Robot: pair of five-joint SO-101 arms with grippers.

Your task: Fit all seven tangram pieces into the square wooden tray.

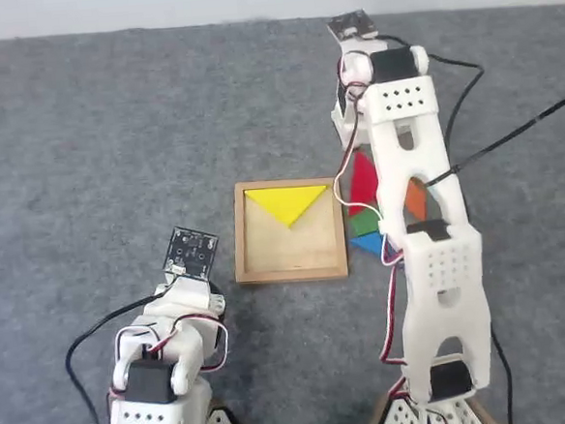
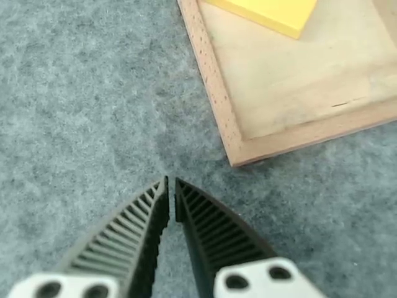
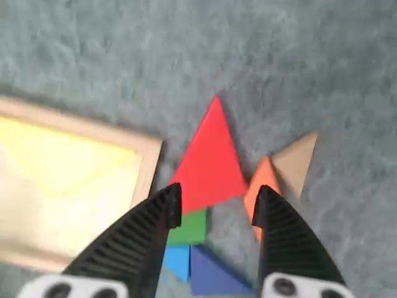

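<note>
White right arm [image 1: 428,211] hides most of the orange wooden piece [image 1: 414,199] and the right parts of the red triangle [image 1: 363,182], green piece [image 1: 362,223] and blue piece [image 1: 369,244]. Left wrist view: yellow triangle [image 2: 267,12] cut by edge.

Surface: a grey covering [image 1: 103,137], felt-like and flecked, spread across nearly the whole high view from left edge to right edge.
Upper margin: a pale band [image 1: 152,6], plain and unmarked, along the top of the frame; it meets the grey covering in a straight line. Whether it is wall or bare tabletop cannot be told.
Light: even and diffuse, casting only soft, faint shadows.
Close texture: mottled, matted fibres in both wrist views.
</note>
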